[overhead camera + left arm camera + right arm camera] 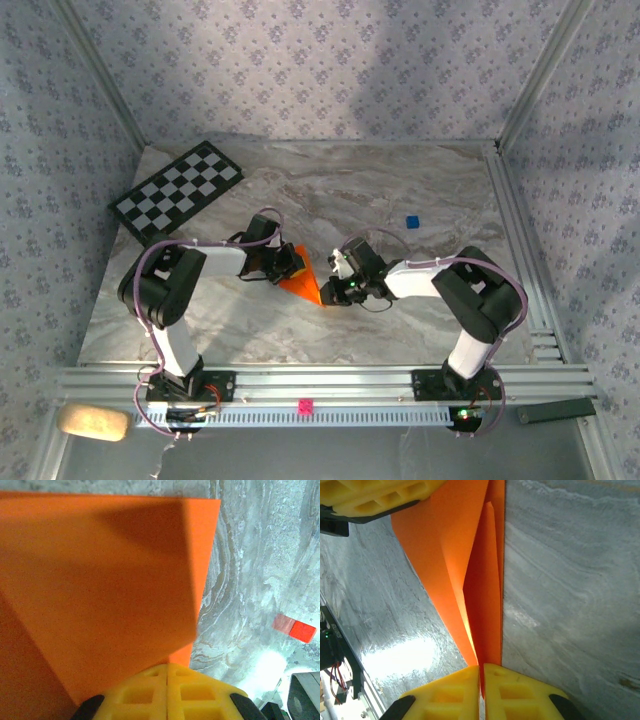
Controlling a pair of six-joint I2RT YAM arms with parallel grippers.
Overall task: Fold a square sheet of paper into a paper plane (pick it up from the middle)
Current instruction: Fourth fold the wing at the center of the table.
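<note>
On the veined marble table, thin orange paper, folded into a tapering wedge, is clamped at its wide end by the left gripper, its tip between the right gripper's slightly parted fingers.

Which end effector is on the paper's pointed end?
The right end effector: the orange paper narrows to a point at its jaws. The left end effector grips the wide end.

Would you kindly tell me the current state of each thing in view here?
orange paper: folded into a layered pointed shape, gripped at its wide end.
left gripper: shut on orange paper.
right gripper: slightly open around orange paper.
blue cube: lying loose, untouched.
red cube: lying loose, untouched.
checkerboard: lying flat.
</note>
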